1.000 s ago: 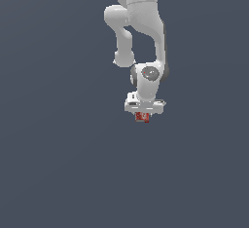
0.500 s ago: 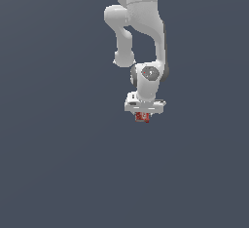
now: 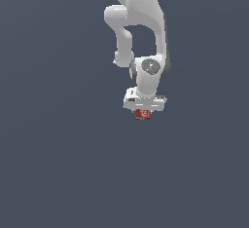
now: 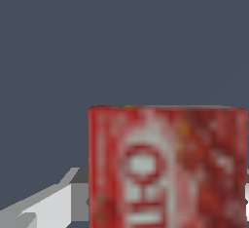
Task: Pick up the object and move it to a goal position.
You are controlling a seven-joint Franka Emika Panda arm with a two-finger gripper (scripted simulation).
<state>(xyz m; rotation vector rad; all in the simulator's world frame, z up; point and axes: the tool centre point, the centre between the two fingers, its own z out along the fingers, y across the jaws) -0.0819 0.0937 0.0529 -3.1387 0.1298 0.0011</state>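
The small red box [image 3: 142,115] with white lettering sits between the fingers of my white gripper [image 3: 142,114], directly under the wrist in the exterior view. The gripper is shut on it. In the wrist view the red box [image 4: 168,168] fills the near part of the picture, with one grey finger [image 4: 48,205] beside it. The other finger shows only as a sliver at the right edge. No goal marker shows in either view.
The white arm [image 3: 141,32] hangs down from the top of the exterior view. Around it is only a plain dark grey-blue surface [image 3: 58,163].
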